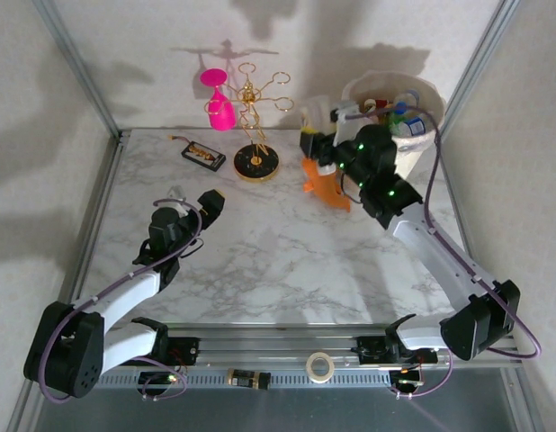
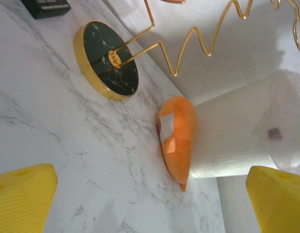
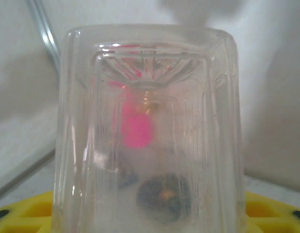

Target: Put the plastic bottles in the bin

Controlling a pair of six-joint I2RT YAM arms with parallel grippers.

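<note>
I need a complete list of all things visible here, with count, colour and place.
table: one, white marble
bin: one, cream-white, far right corner
bottles in the bin: several, count unclear, mixed colours
clear bottle: one, transparent, in the right gripper, by the bin's rim
fish toy: one, orange, beside the bin
wire rack: one, gold, dark base, far middle
glass: one, pink, hanging on the rack
flat device: one, black, left of the rack's base
tape roll: one, pale, front rail
left gripper: one, yellow pads, open, empty, left side
right gripper: one, yellow pads, shut on the clear bottle
</note>
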